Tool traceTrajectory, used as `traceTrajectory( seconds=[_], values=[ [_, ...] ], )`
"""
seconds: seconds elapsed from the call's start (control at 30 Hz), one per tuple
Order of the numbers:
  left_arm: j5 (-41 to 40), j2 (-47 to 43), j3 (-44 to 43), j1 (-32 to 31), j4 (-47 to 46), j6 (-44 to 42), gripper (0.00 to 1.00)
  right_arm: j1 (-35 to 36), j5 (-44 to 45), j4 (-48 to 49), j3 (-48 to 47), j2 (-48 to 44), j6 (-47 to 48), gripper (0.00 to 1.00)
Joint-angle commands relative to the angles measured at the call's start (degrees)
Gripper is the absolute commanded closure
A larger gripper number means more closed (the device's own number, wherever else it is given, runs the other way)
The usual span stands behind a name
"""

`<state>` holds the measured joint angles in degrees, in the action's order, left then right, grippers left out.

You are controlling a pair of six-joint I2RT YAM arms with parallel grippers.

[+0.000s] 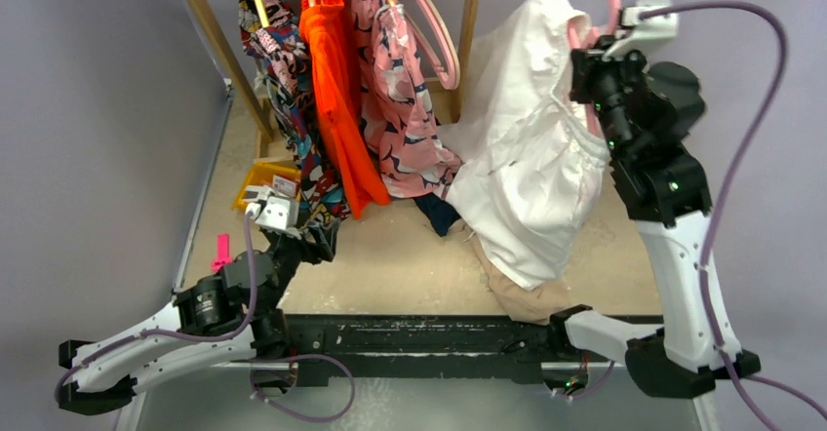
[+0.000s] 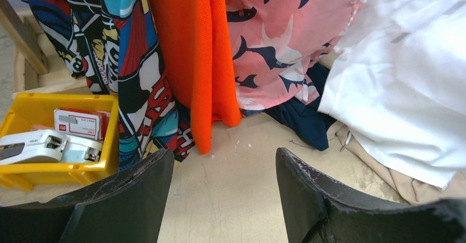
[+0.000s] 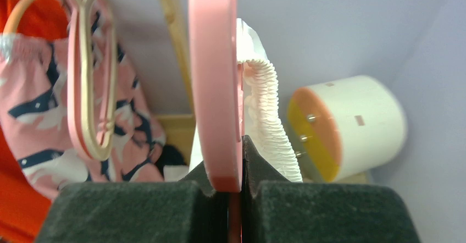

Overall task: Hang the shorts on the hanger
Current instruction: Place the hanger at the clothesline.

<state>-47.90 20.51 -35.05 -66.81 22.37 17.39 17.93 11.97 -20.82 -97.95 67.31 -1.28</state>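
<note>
The white shorts [image 1: 527,158] hang from the pink hanger [image 1: 607,2], draping down over the right side of the table. My right gripper [image 1: 592,62] holds the hanger high at the back right. In the right wrist view its jaws [image 3: 228,169] are shut on the hanger's pink bar [image 3: 214,78], with the gathered waistband [image 3: 269,111] just right of it. My left gripper [image 1: 314,241] sits low at the left, open and empty [image 2: 224,158] above the bare table. The shorts [image 2: 406,78] lie to its right.
A wooden rack [image 1: 210,36] holds a comic-print garment [image 1: 283,60], an orange one [image 1: 336,90], a pink patterned one [image 1: 400,109] and spare hangers [image 1: 434,31]. A yellow bin [image 1: 255,179] holds a stapler [image 2: 44,144]. Tan [image 1: 527,299] and navy [image 1: 439,212] garments lie under the shorts.
</note>
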Motion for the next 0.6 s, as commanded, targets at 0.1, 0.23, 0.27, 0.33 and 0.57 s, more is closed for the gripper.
traceTrajectory(
  seconds=[0.1, 0.23, 0.27, 0.33, 0.57],
  values=[
    [-2.11, -0.02, -1.64, 0.12, -1.1, -0.66, 0.33, -0.18, 12.2, 4.66, -5.15, -3.69, 5.05, 1.0],
    [-1.71, 0.63, -1.82, 0.1, -0.89, -0.26, 0.33, -0.14, 14.77, 9.57, -4.93, -1.77, 6.92, 1.0],
    [-1.68, 0.75, -1.86, 0.12, -0.84, -0.2, 0.33, -0.15, 15.06, 10.5, -5.13, -0.91, 7.49, 1.0],
    [-1.46, 0.76, -1.95, 0.14, -0.75, -0.03, 0.33, -0.23, 15.43, 11.09, -6.36, 1.18, 8.16, 1.0],
    [-1.06, 0.41, -2.04, 0.1, -0.57, -0.2, 0.33, -0.09, -1.66, 8.61, -5.89, 3.46, 4.08, 1.0]
  ],
)
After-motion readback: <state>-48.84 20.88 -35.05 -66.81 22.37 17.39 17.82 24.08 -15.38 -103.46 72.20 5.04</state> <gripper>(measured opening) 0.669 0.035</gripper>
